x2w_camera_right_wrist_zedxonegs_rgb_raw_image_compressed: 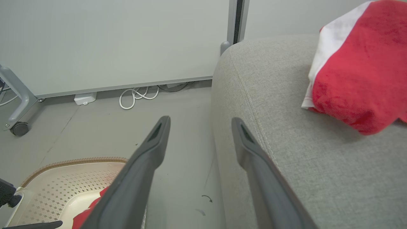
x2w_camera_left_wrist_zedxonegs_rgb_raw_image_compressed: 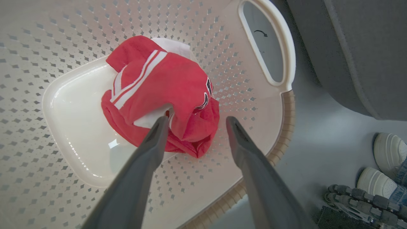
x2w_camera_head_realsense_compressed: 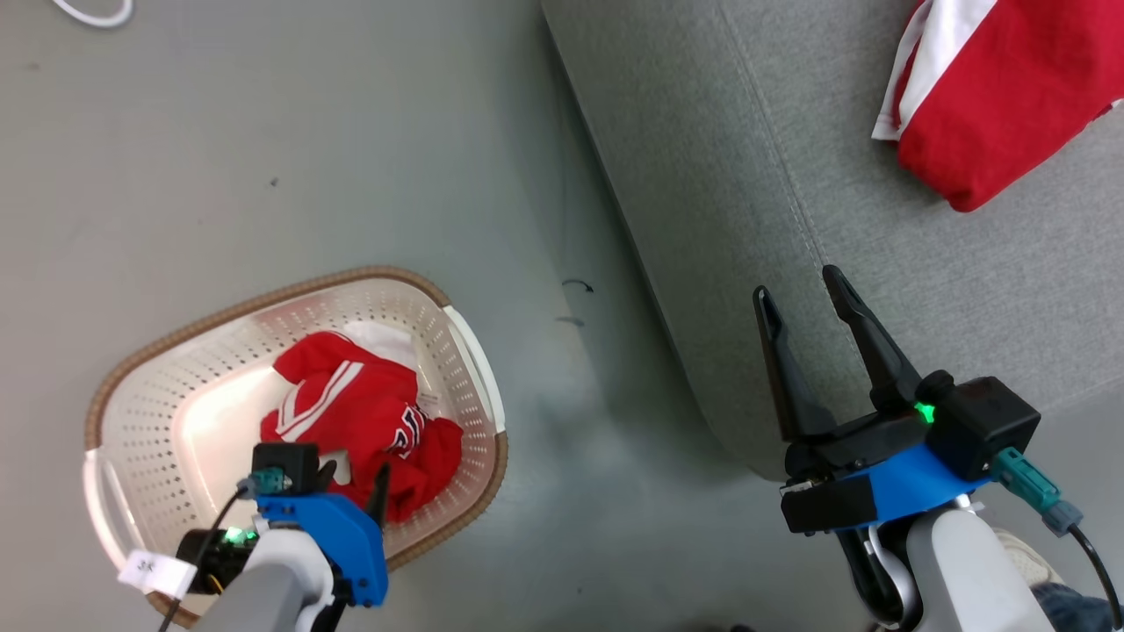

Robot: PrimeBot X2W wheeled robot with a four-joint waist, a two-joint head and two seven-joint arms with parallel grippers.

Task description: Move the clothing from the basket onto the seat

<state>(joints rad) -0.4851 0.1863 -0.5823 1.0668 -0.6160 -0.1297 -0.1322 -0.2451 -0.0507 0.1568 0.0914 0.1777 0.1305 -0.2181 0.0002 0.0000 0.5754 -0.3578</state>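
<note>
A crumpled red garment (x2w_camera_head_realsense_compressed: 369,421) (x2w_camera_left_wrist_zedxonegs_rgb_raw_image_compressed: 162,95) with white stripes and dark lettering lies in the cream perforated basket (x2w_camera_head_realsense_compressed: 158,412) (x2w_camera_left_wrist_zedxonegs_rgb_raw_image_compressed: 47,47) on the floor. My left gripper (x2w_camera_head_realsense_compressed: 356,483) (x2w_camera_left_wrist_zedxonegs_rgb_raw_image_compressed: 195,122) hangs open just over the garment's near edge, one finger on each side of a fold. A second red and white garment (x2w_camera_head_realsense_compressed: 1001,88) (x2w_camera_right_wrist_zedxonegs_rgb_raw_image_compressed: 359,76) rests on the light grey seat (x2w_camera_head_realsense_compressed: 878,219) (x2w_camera_right_wrist_zedxonegs_rgb_raw_image_compressed: 302,152) at the upper right. My right gripper (x2w_camera_head_realsense_compressed: 803,294) (x2w_camera_right_wrist_zedxonegs_rgb_raw_image_compressed: 200,122) is open and holds nothing, over the seat's left edge.
Grey floor (x2w_camera_head_realsense_compressed: 263,132) surrounds the basket, between it and the seat. A white cable (x2w_camera_right_wrist_zedxonegs_rgb_raw_image_compressed: 138,95) lies by the wall, with a wheeled stand leg (x2w_camera_right_wrist_zedxonegs_rgb_raw_image_compressed: 16,105) at the left. A person's white shoes (x2w_camera_left_wrist_zedxonegs_rgb_raw_image_compressed: 384,165) stand near the robot's base.
</note>
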